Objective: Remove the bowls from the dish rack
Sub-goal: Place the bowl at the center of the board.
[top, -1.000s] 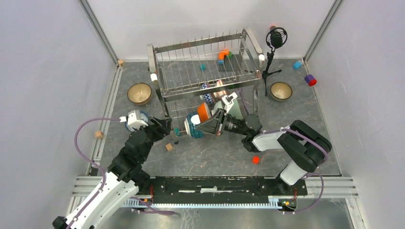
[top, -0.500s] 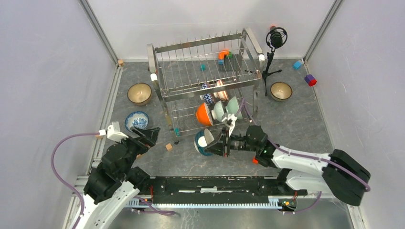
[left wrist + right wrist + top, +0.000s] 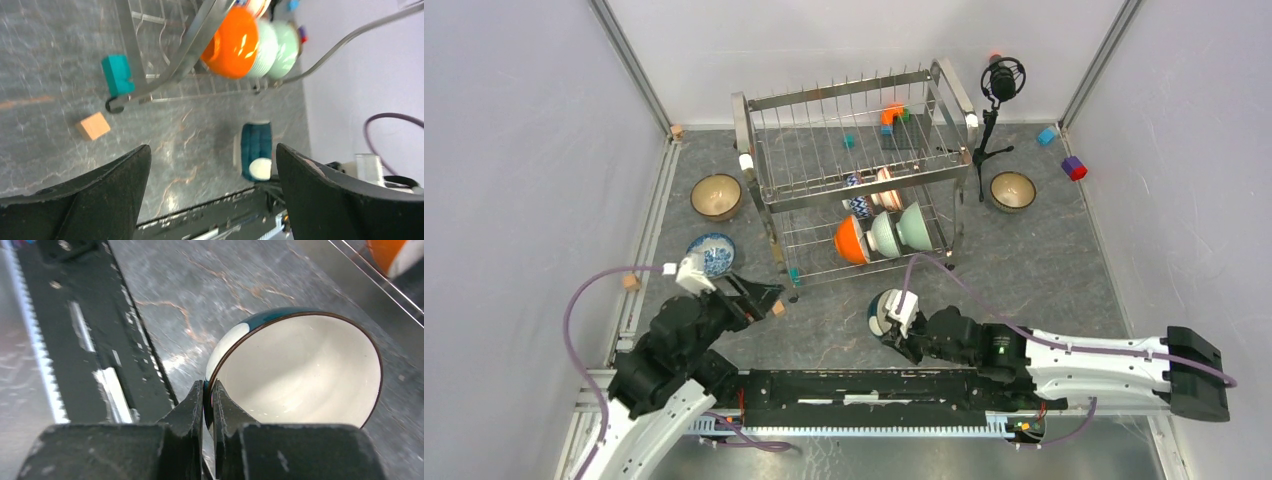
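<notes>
Top view: a shiny two-tier steel wire dish rack (image 3: 854,97) stands at the far middle of the grey marbled bench (image 3: 1044,270). On edge on its lower tier sit an orange ceramic bowl (image 3: 850,241) and two pale green ceramic bowls (image 3: 883,234). Behind them are a blue-and-white zigzag bowl (image 3: 858,206) and a red-and-white floral bowl (image 3: 885,190). Off the rack, on the bench: a brown ceramic bowl (image 3: 717,196) on the left, a second brown bowl (image 3: 1013,190) on the right, and a blue-and-white round bowl (image 3: 712,252) at front left. The right gripper (image 3: 902,325) holds a teal bowl with white inside (image 3: 884,310) in front of the rack; cannot tell if it touches the bench. The left gripper (image 3: 759,298) is spread wide and empty beside a small tan block (image 3: 777,309). Left wrist view: the fingers (image 3: 115,190) are far apart, the rack's corner and orange bowl are ahead, and the teal bowl is edge-on. Right wrist view: the jaws are nearly together, pinching the teal bowl's rim.
</notes>
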You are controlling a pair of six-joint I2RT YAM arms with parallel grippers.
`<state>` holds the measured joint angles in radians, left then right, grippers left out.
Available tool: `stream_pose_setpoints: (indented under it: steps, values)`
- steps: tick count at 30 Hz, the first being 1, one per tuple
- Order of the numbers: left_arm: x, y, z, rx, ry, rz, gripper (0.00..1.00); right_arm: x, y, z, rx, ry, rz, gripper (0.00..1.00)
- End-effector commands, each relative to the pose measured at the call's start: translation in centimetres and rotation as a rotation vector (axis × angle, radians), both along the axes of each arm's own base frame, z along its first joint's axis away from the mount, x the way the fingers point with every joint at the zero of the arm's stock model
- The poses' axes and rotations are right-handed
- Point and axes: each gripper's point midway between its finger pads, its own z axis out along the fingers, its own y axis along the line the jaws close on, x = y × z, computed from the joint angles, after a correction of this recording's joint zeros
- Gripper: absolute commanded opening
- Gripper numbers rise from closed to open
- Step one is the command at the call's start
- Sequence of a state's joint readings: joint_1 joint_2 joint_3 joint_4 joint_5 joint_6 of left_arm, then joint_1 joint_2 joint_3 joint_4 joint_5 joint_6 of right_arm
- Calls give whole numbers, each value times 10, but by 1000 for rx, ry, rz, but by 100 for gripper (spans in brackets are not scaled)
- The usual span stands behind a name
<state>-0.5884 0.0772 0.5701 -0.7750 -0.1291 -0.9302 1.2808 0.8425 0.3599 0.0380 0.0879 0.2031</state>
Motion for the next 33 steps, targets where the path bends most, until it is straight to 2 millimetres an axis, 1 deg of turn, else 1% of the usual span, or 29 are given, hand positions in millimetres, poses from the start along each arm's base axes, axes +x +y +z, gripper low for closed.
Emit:
stream_pose_setpoints:
  steps: [1, 5, 9, 14, 19, 23, 27, 29, 31, 33]
  values:
    - [-3, -21, -8, 75, 71, -133, 100, 33, -24, 3, -97, -210, -200, 0]
    - [-6, -9, 2, 123, 58, -108, 100, 32, -25, -6, -159, -251, -228, 0]
    - [-8, -12, -6, 144, 104, -130, 100, 32, -19, -16, -226, -286, -223, 0]
    - [-5, -15, -10, 169, 126, -142, 100, 32, -8, -15, -231, -299, -201, 0]
    - [1, -21, -11, 195, 125, -165, 100, 34, -6, -17, -261, -330, -181, 0]
    - [3, -30, -15, 189, 133, -203, 97, 33, -3, -21, -283, -361, -139, 0]
    - [7, -28, -19, 203, 131, -185, 96, 29, 5, -20, -333, -404, -59, 0]
    - [9, -27, -16, 218, 117, -181, 96, 24, 9, -18, -351, -422, -7, 0]
    - [13, -21, -8, 255, 98, -159, 96, 19, 14, -15, -377, -443, 39, 0]
    - [17, -12, 1, 321, 82, -136, 96, 17, 13, -14, -415, -458, 59, 0]
